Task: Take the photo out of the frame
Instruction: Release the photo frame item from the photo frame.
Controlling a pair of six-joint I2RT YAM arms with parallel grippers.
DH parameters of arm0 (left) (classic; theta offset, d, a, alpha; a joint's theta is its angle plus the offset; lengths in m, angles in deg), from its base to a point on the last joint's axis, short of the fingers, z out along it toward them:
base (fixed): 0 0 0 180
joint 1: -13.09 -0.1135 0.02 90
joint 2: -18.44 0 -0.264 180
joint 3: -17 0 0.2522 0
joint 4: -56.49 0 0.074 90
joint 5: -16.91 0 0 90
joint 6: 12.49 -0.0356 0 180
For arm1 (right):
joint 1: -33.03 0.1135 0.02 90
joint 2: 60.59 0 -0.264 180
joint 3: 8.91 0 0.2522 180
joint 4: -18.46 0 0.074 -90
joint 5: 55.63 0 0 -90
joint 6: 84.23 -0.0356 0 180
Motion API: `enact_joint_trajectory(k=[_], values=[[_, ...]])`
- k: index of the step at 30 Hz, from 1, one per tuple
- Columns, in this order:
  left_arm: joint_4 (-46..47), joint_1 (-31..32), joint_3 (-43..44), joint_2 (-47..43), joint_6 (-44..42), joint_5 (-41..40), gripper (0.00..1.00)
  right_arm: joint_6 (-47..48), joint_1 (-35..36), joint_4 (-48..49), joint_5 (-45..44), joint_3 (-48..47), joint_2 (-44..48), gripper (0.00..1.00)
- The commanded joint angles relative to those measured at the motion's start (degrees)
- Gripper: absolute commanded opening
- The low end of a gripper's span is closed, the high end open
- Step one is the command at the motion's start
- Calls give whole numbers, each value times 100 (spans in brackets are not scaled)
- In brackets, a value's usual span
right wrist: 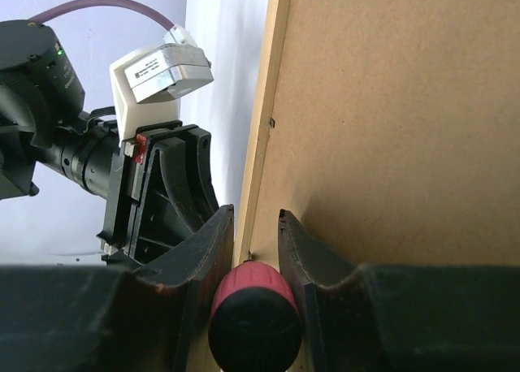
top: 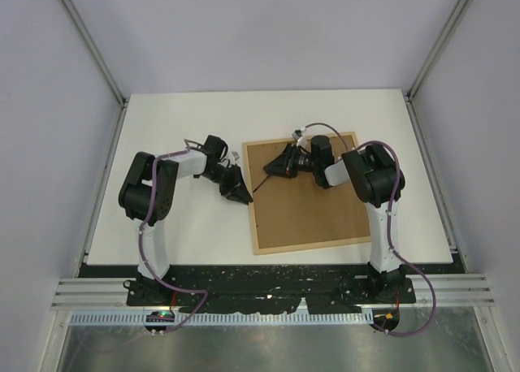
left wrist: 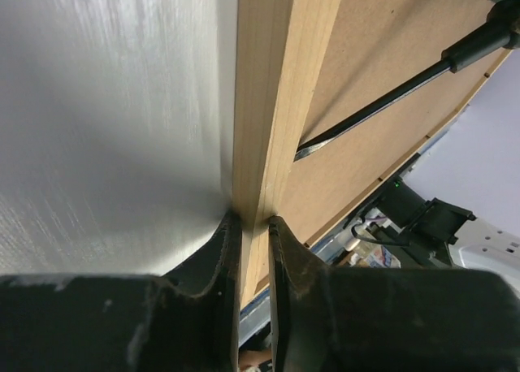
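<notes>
Brown back up: left claw [left wrist: 253, 222] pinches frame [top: 313, 214] edge, screwdriver [left wrist: 375, 106] shaft across.

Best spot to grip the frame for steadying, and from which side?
Its left wooden rail, coming from the left. The frame lies flat, back up, so only that thin edge strip fits between jaws; the left gripper pinches it there.

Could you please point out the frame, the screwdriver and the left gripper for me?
frame [top: 309, 214], top external view, bare brown back.
screwdriver [right wrist: 255, 284], right wrist view, red handle.
left gripper [left wrist: 253, 224], left wrist view, midway between its fingertips.
</notes>
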Motion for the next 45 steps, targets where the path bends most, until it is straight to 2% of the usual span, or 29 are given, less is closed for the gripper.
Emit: enact_joint_trajectory(k=[1, 8, 11, 12, 14, 17, 22, 26, 30, 33, 35, 39, 41, 45], values=[[955, 23, -303, 192, 180, -503, 0, 181, 625, 29, 175, 528, 148, 8], [982, 14, -312, 235, 225, -547, 0, 111, 844, 153, -106, 1056, 693, 8], [956, 14, -294, 209, 216, -582, 0, 496, 923, -600, -141, 654, 939, 8], [929, 5, -286, 192, 216, -599, 0, 637, 932, -1273, -237, 513, 975, 8], [920, 14, -286, 157, 216, -626, 0, 1059, 1037, -2031, -430, 13, 1080, 8], [903, 5, -312, 86, 198, -696, 0, 1471, 1222, -2719, -660, -331, 1247, 8], [876, 14, -303, -19, 163, -740, 0, 2404, 1547, -4449, -1169, -1543, 1239, 8], [807, 14, -233, -168, 49, -793, 0, 2861, 1750, -5224, -1416, -2132, 1247, 8], [622, -21, -145, -371, -153, -846, 1, 3221, 1400, -5621, -1329, -2362, 1466, 8], [376, -135, 39, -459, -320, -907, 16, 3433, 1004, -5867, -803, -2520, 1660, 8], [218, -231, 179, -476, -434, -1021, 31, 3512, 635, -5964, -521, -2617, 1766, 8], [-204, -329, 697, -310, -654, -1293, 47, 3109, -77, -5291, -20, -2416, 1880, 8], [-344, -355, 1013, -99, -663, -1276, 51, 2723, -394, -4895, 271, -2249, 1854, 8], [-950, -320, 1840, 384, -663, -1540, 52, 2423, -570, -4173, 421, -1810, 1915, 8]])
